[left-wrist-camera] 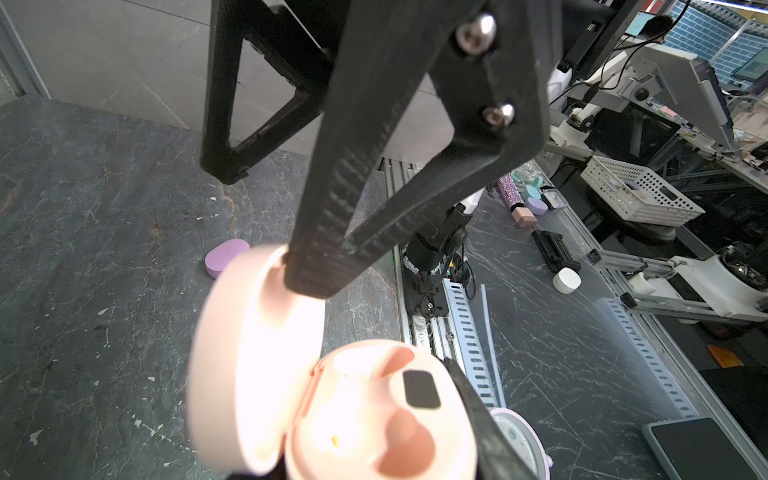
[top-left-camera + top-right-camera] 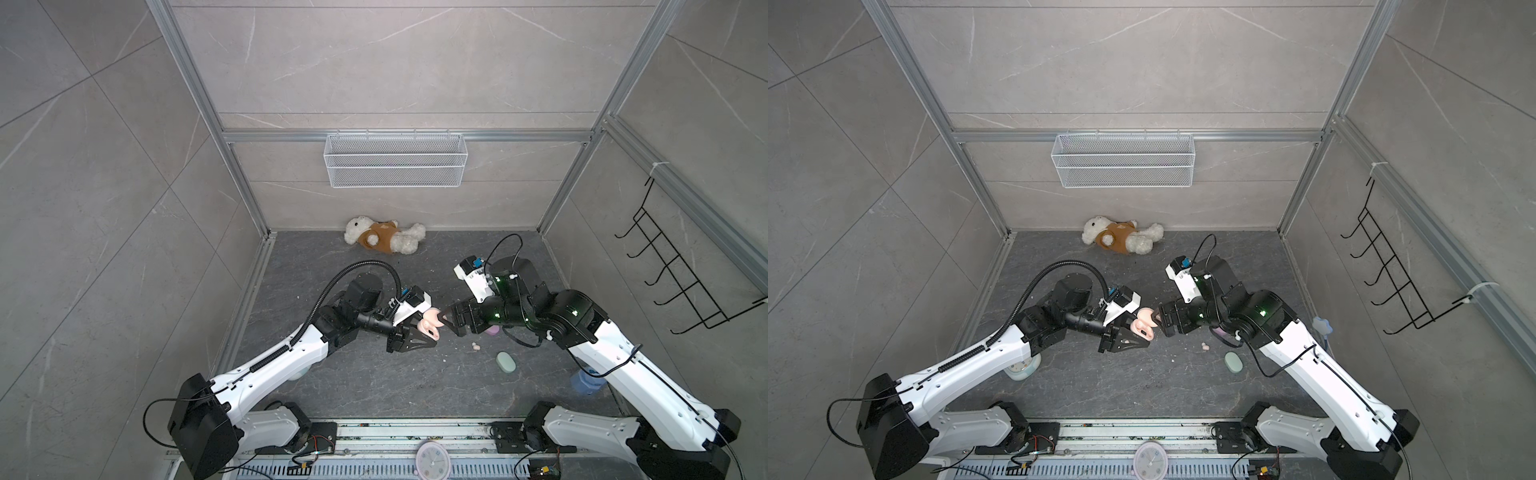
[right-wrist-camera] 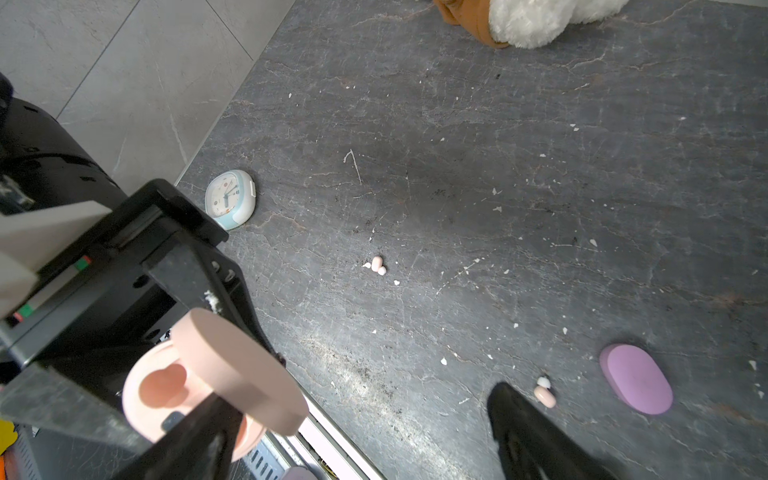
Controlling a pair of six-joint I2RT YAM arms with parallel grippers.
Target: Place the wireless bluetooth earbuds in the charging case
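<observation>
While the left end effector (image 1: 380, 322) clamps the peach oval plastic charging case (image 1: 361, 415), lid up and wells apparently empty, the right end effector (image 3: 353, 395) stands wide beside it, holding nothing. Two tiny peach bean-shaped earbuds (image 3: 378, 265) lie loose on the dark stone counter (image 3: 540, 166); next, I judge, comes a delicate pinch on one.

Veined grey tabletop (image 3: 498, 145), peach case (image 1: 361, 419), lilac case (image 3: 636, 379).
</observation>
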